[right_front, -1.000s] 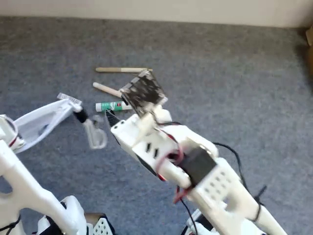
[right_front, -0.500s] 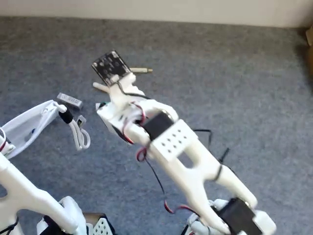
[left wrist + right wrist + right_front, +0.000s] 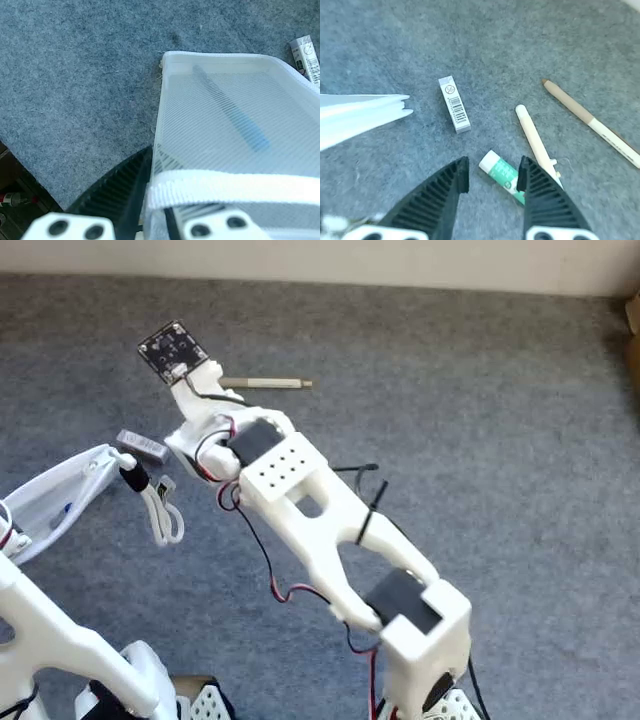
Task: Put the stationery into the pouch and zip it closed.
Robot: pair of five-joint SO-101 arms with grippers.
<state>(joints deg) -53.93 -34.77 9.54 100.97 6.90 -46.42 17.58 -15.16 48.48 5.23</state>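
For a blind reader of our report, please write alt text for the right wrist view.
The right gripper hangs open over a green-and-white tube on grey carpet. Beside the tube lie a white pen, a pencil and a small barcoded box, with a corner of the white pouch nearby.

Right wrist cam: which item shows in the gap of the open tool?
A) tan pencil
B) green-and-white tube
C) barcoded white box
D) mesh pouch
B: the green-and-white tube shows in the gap between the right tool's open fingers, while the barcoded box, tan pencil and pouch lie farther off.
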